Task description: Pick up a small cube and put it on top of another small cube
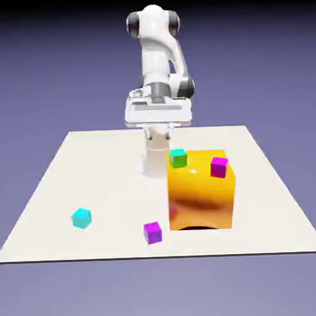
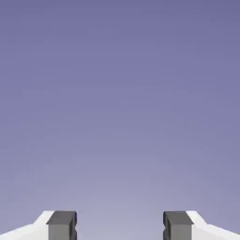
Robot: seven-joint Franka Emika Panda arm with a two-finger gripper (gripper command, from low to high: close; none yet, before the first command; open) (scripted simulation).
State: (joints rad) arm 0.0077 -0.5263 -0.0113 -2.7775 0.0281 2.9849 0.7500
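Here, gripper [image 2: 120, 227] spread, nothing between; violet small cube [image 1: 152, 232] on table [image 1: 71, 183]

A big yellow block [image 1: 201, 191] stands on the white desk [image 1: 90, 163], toward the exterior view's right. Two small cubes rest on its top: a green one [image 1: 178, 158] at the far left corner and a pinker magenta one [image 1: 218, 167] near the right edge, apart from each other. A cyan cube [image 1: 81, 218] sits alone on the desk at the view's left, well apart from the block. Behind everything is a plain blue-violet backdrop [image 2: 120, 93].
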